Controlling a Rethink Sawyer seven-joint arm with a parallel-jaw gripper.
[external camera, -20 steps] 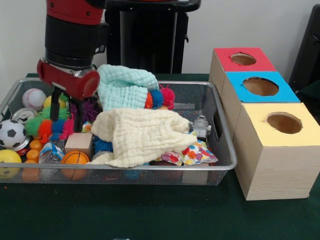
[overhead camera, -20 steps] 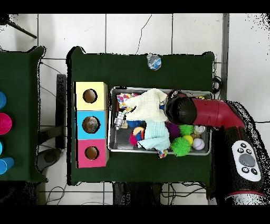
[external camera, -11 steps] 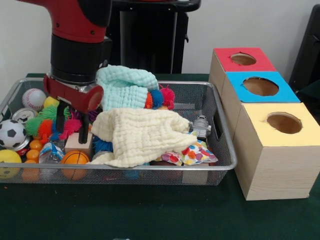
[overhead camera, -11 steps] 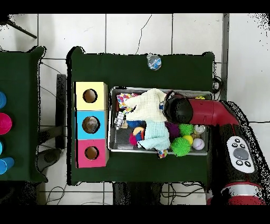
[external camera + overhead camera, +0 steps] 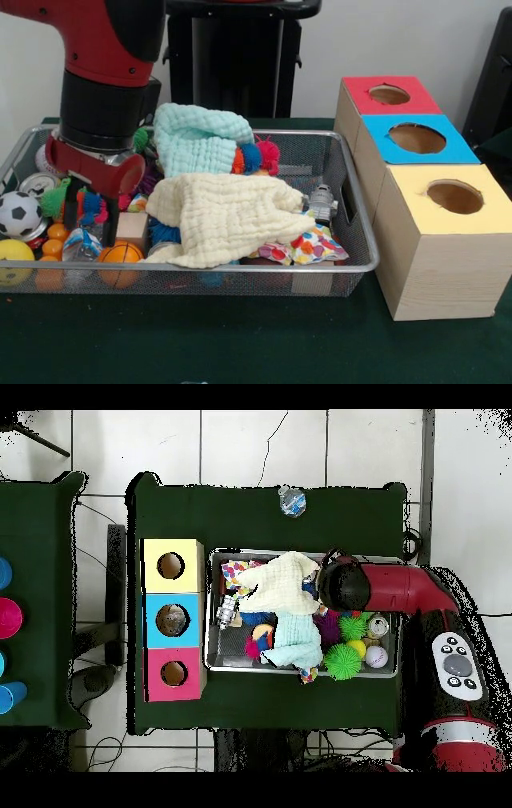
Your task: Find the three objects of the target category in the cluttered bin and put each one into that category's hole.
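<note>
Bin (image 5: 240, 282): full of toys.
Basketball (image 5: 120, 256): at 8 o'clock in the bin; hard and round, so it may roll.
Gripper (image 5: 90, 230): at 9 o'clock, fingers spread apart, pinching nothing.
Plastic bottle (image 5: 91, 202): sits below the fingers and is likely the pick. It looks light. Pinch its middle.
Boxes (image 5: 436, 240): at 3 o'clock, beside the bin.

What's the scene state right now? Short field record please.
gripper: down in the bin's ball end, fingers open over the plastic bottle
bin: wire mesh basket, cluttered
cloths: cream cloth in front, mint cloth behind
balls: soccer ball, basketball
boxes: red box, blue box, yellow box, holes on top
</note>
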